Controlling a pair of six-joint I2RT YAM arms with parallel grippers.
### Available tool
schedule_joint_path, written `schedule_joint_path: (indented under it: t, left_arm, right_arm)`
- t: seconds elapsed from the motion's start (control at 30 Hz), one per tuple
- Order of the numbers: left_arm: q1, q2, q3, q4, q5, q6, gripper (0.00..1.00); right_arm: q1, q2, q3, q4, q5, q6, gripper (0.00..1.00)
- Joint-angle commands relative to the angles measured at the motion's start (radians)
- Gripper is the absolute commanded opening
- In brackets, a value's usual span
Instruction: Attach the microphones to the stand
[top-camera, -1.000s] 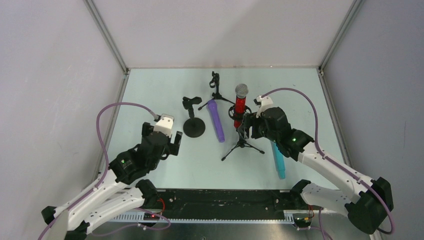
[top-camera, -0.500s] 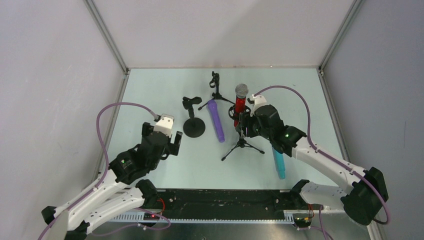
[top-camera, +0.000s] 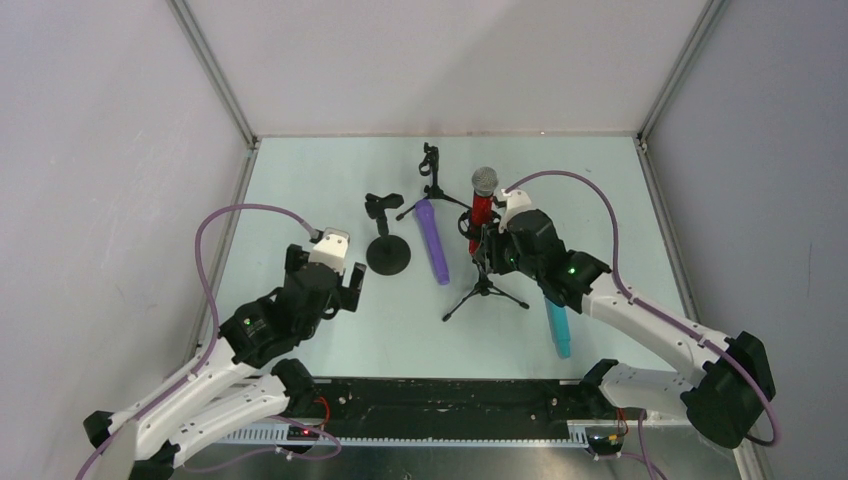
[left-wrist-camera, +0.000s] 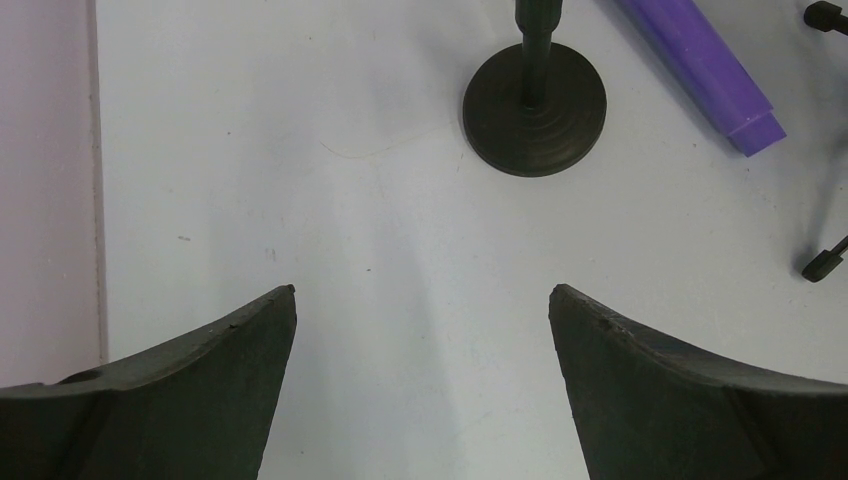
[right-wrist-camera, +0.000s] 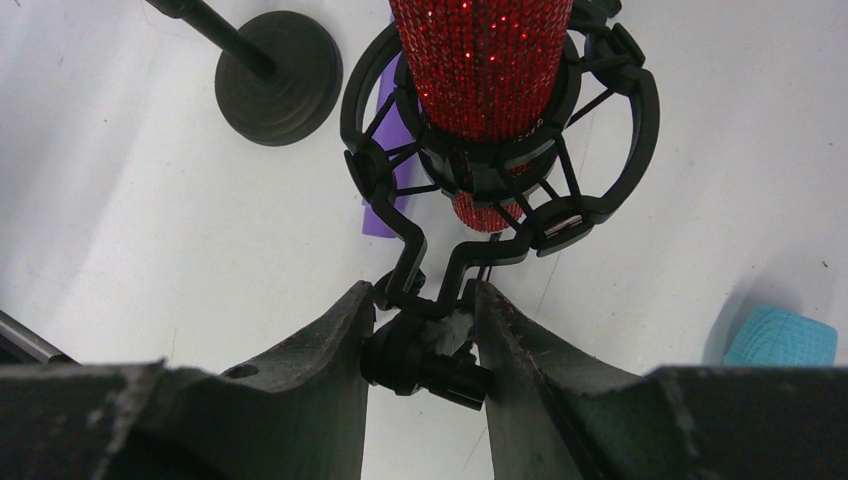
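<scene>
The glittery red microphone (top-camera: 481, 207) (right-wrist-camera: 480, 60) stands upright in the black shock mount (right-wrist-camera: 500, 170) of the tripod stand (top-camera: 485, 290). My right gripper (top-camera: 488, 252) (right-wrist-camera: 425, 300) is shut on the stand's swivel joint just below that mount. To the left, the purple microphone (top-camera: 432, 240) (left-wrist-camera: 700, 65) lies flat on the table. The teal microphone (top-camera: 556, 325) (right-wrist-camera: 780, 337) also lies flat, partly hidden under my right arm. My left gripper (top-camera: 326, 280) (left-wrist-camera: 422, 300) hangs open over bare table, holding nothing.
A black round-base stand (top-camera: 387, 250) (left-wrist-camera: 533, 110) with an empty clip stands left of the purple microphone. A second small tripod stand (top-camera: 431, 165) sits behind it. Grey walls enclose the table on three sides.
The right gripper has shifted a little left and closed on the tripod stand's joint under the red microphone. The left arm has not moved.
</scene>
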Motion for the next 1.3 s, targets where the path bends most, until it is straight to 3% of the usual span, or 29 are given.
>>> schedule_joint_path:
  t: [0.0, 1.27]
  left_arm:
    - [0.004, 0.002, 0.047, 0.003, 0.003, 0.02, 1.0]
    - [0.004, 0.008, 0.049, 0.003, 0.012, 0.023, 1.0]
  right_arm:
    - [0.007, -0.061, 0.051, 0.062, 0.032, -0.024, 0.0]
    - [0.011, -0.109, 0.337, 0.036, 0.065, -0.18, 0.0]
